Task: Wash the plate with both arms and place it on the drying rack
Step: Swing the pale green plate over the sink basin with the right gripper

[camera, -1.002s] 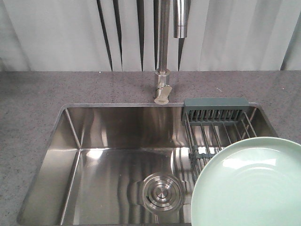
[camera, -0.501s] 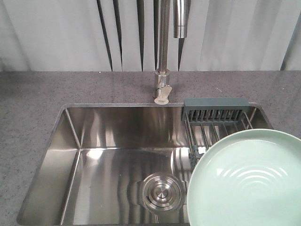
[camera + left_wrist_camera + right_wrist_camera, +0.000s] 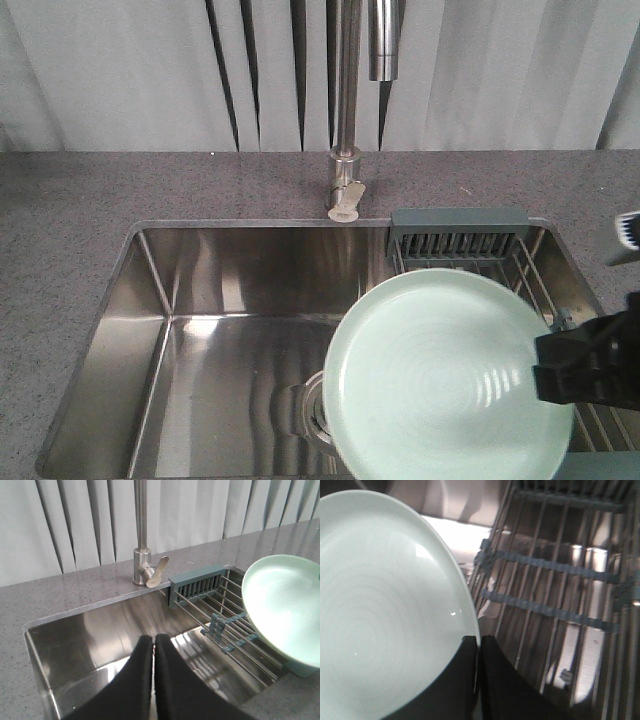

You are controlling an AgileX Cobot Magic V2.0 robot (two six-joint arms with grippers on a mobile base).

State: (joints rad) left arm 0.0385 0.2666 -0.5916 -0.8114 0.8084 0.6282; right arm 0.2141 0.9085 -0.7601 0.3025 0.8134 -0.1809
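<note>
**A:** Where is the plate (image 3: pixel 440 380) right now?

**B:** It is in the lower middle-right of the front view, face up and somewhat tilted over the sink (image 3: pixel 200 290). Its left rim hangs above the drain (image 3: pixel 310 412) and its right part lies over the drying rack (image 3: pixel 458 236). The right gripper (image 3: pixel 478 644) is clenched on the rim at the plate's right side. Whether the underside touches the bars cannot be told.

**A:** And the left gripper (image 3: pixel 153 642)?

**B:** It sits bottom centre of its own view, over the basin. Its fingers are pressed together with nothing between them.

**A:** What does this step ask of the robot?

**B:** Most likely it has to set the plate down flat in the open basin. One pinch on the rim is a thin hold for a wide, smooth plate, so it should move slowly and keep the plate level. The left arm would need to spread its fingers before it could share the load.

**A:** How much room is there?

**B:** There is plenty on the left, where the basin is open. The tight spots are:
- the rack's grey-green end piece, just above the plate's top rim
- the wire bars under its right side
- the spout overhead

Lifting before sliding sideways would spare the bars.
</note>
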